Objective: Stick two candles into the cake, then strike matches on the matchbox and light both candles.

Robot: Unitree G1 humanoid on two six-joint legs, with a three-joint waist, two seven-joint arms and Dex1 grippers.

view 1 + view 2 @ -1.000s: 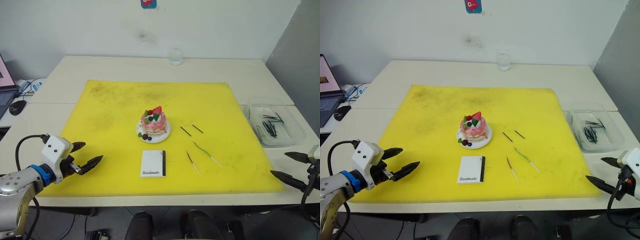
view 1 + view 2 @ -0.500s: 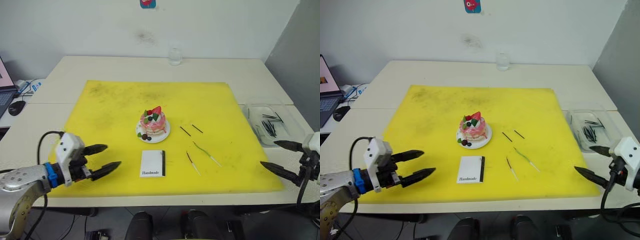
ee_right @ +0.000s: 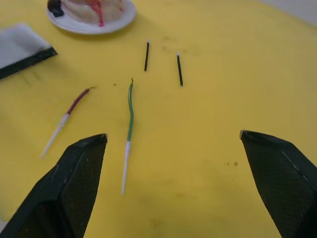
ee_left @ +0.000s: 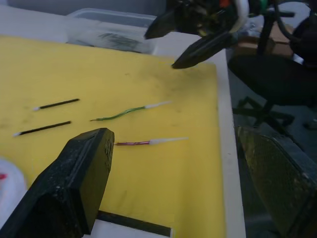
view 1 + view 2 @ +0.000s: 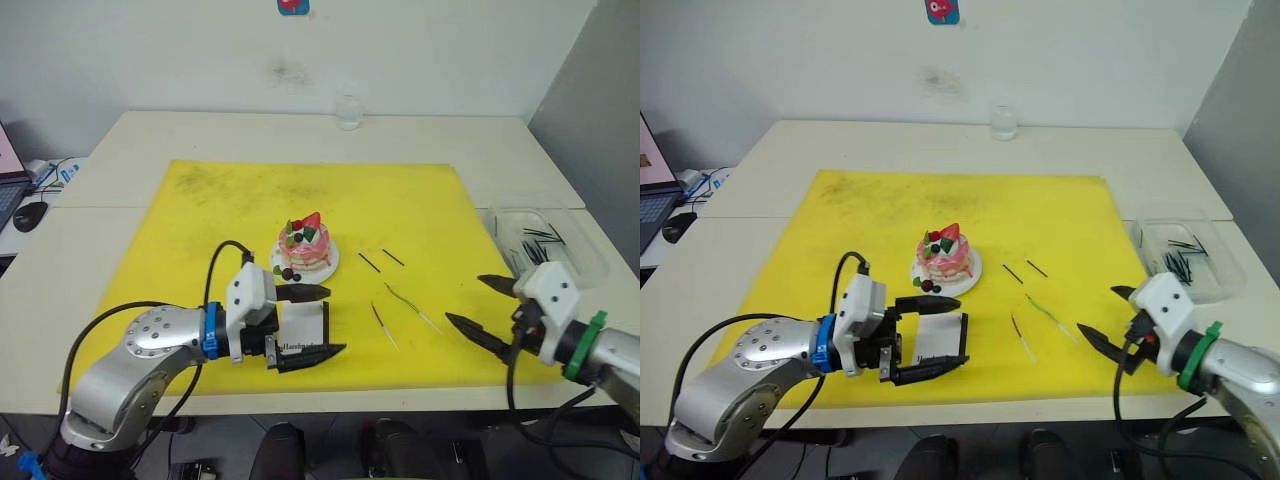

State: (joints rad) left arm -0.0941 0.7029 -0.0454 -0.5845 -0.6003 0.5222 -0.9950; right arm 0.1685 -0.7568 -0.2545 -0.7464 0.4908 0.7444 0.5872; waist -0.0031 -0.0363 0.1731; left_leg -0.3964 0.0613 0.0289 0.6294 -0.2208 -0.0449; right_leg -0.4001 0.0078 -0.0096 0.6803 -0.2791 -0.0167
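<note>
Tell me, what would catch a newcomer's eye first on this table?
Probably the bright yellow mat, with a small pink cake on a white plate near its middle. In front of the cake, the left gripper hovers open around a white matchbox, while the right gripper waits open near the mat's right edge, beside two thin candles.

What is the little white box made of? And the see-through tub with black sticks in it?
The matchbox looks like matte white cardboard: flat, sharp-edged, printed lettering, with a black strip along one edge. The tub looks like clear plastic: you can see the table and the dark sticks through its glossy walls. It could be glass, but plastic seems likelier.
</note>
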